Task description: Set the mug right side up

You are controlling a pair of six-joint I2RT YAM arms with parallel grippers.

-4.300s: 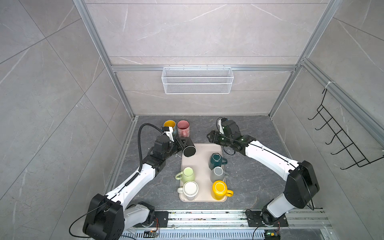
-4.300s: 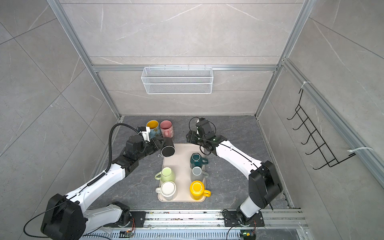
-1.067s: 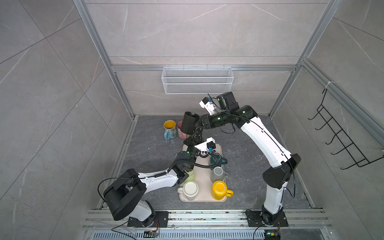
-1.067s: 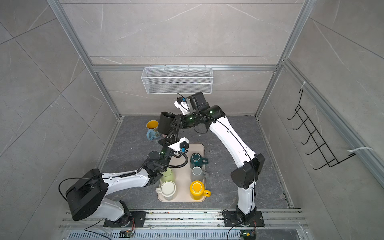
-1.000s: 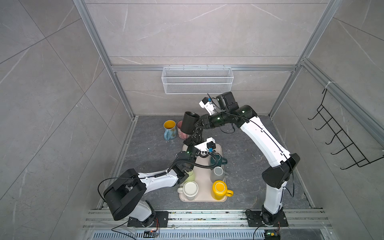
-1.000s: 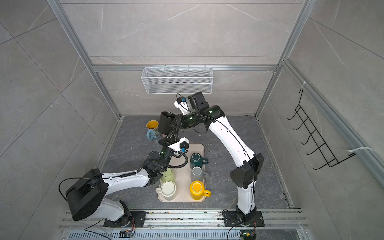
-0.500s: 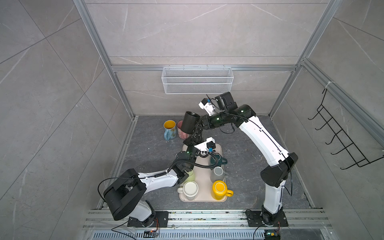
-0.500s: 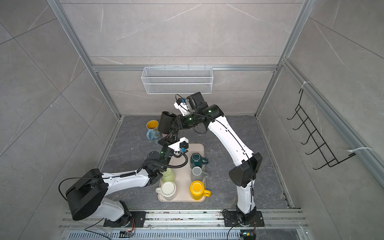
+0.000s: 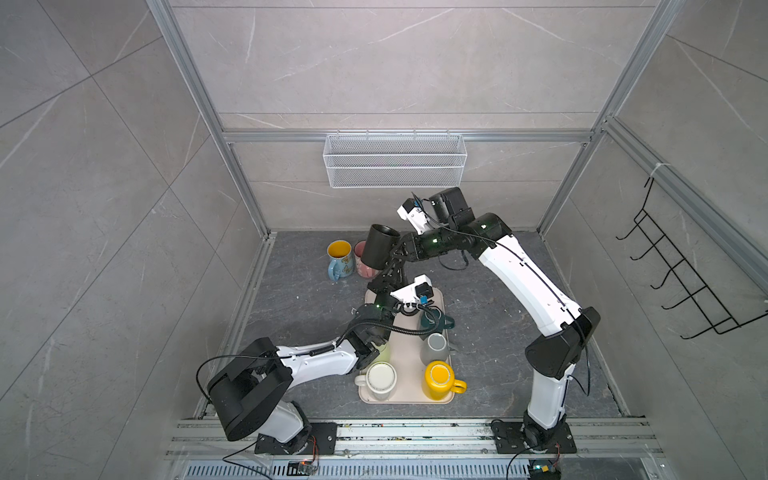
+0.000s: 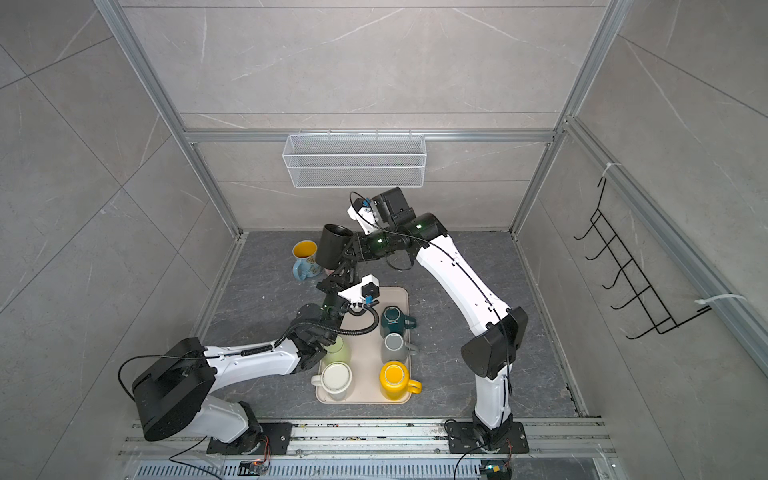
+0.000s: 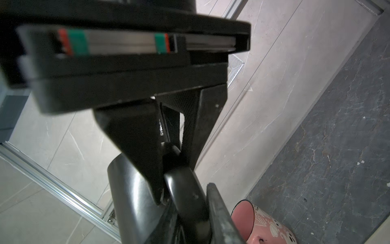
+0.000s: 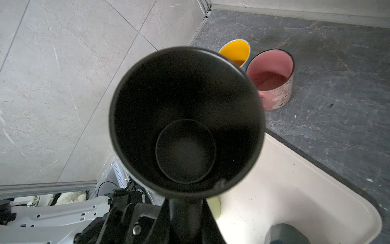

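Above the grey stone floor (image 9: 478, 286), mid-frame, the right gripper (image 9: 400, 250) clamps the black mug (image 9: 377, 251) by its handle. Whether the left gripper (image 9: 390, 272) grips is unclear, and a mistimed release could drop it.

Below the right gripper (image 9: 393, 253), a blue mug (image 9: 340, 261) and a pink mug (image 12: 278, 97) stand upright side by side. A beige tray (image 9: 407, 365) of mugs (image 9: 436, 376) lies beneath it too, and a wire basket (image 9: 395, 160) hangs beyond.

No readable text, no labels, no numbers (any view)
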